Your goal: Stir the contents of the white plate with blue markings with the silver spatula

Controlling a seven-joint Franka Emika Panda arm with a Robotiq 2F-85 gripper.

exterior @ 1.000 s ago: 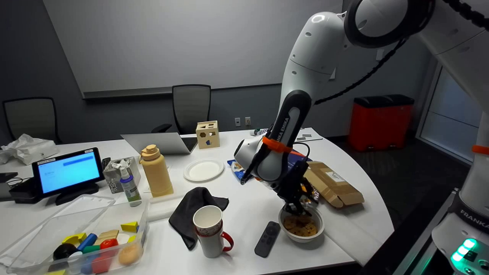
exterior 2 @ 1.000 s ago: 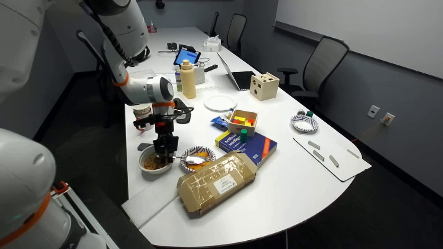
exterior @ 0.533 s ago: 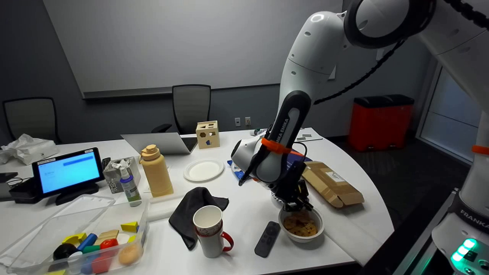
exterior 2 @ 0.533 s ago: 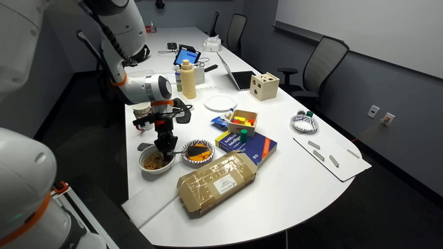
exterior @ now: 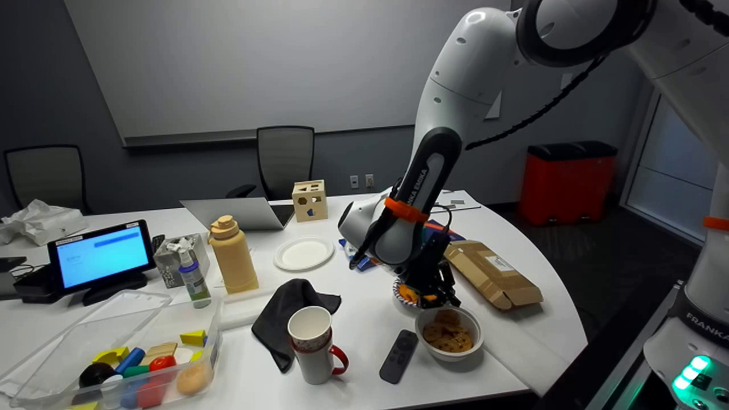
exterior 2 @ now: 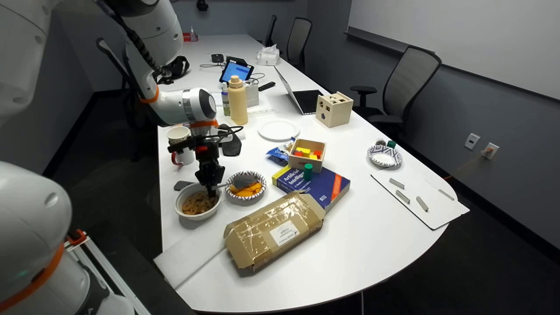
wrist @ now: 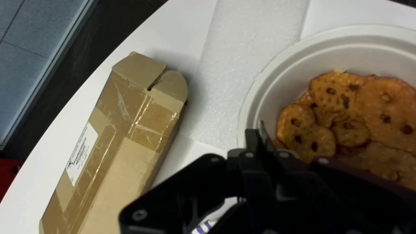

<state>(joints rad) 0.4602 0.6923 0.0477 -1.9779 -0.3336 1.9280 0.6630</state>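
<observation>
Silver spatula [exterior 2: 245, 181] over the blue-marked plate [exterior 2: 262, 183], handle pinched in the gripper [exterior 2: 212, 190], jaws nearly together! A wide sweep could knock the snack bowl [exterior 2: 197, 216] and wrench the handle loose.

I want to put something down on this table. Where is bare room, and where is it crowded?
A wide bare patch lies between the cardboard box, the blue book and the thin board. A smaller one separates the black cloth from the filled patterned bowl. It is crowded around the tool, silver spatula, white bowl and remote.
</observation>
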